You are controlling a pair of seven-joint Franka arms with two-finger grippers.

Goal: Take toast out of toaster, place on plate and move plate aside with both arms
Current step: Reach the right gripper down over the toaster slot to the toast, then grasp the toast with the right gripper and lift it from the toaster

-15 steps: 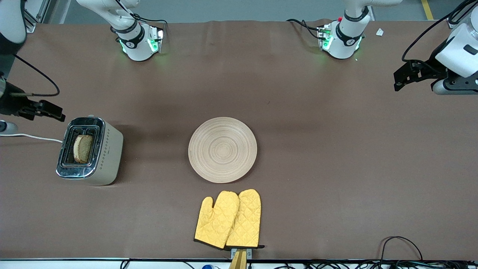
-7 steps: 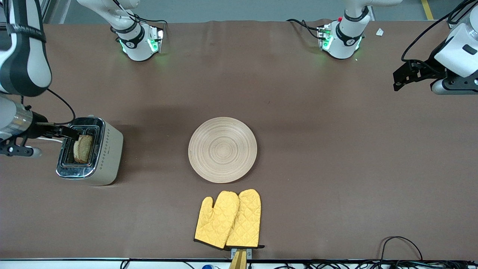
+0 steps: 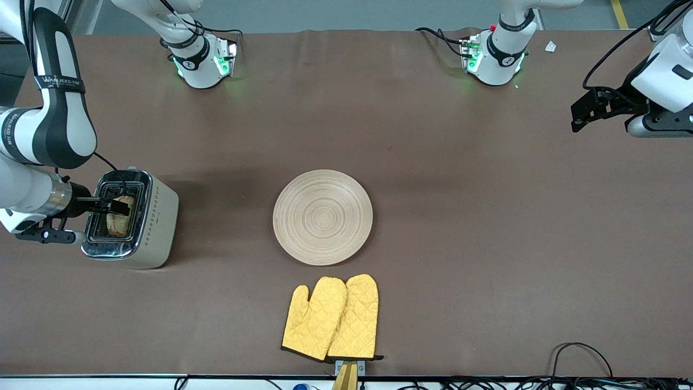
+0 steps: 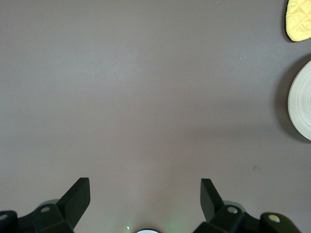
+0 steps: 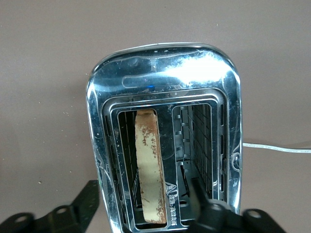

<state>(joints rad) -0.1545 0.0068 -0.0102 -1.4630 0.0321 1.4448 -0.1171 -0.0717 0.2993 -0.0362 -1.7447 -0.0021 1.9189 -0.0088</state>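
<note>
The toast (image 5: pixel 148 165) is stood on edge in one slot of the toaster (image 3: pixel 154 219), toward the right arm's end of the table. It looks light and crumbly, so it's best pinched gently across its flat faces near the top crust. The right gripper (image 5: pixel 141 199) is straddled around it, jaws apart, nothing gripped yet. The left gripper (image 4: pixel 146 194) is parked wide open and empty over bare table. The plate (image 3: pixel 322 217) is left waiting mid-table.

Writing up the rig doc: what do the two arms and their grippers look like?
Both arms are white jointed Frankas with black bands; the right arm carries lettering on one band. Bases glow green, with black cables trailing at them. The left gripper and right gripper are black, each with two flat wedge-shaped fingers.
</note>
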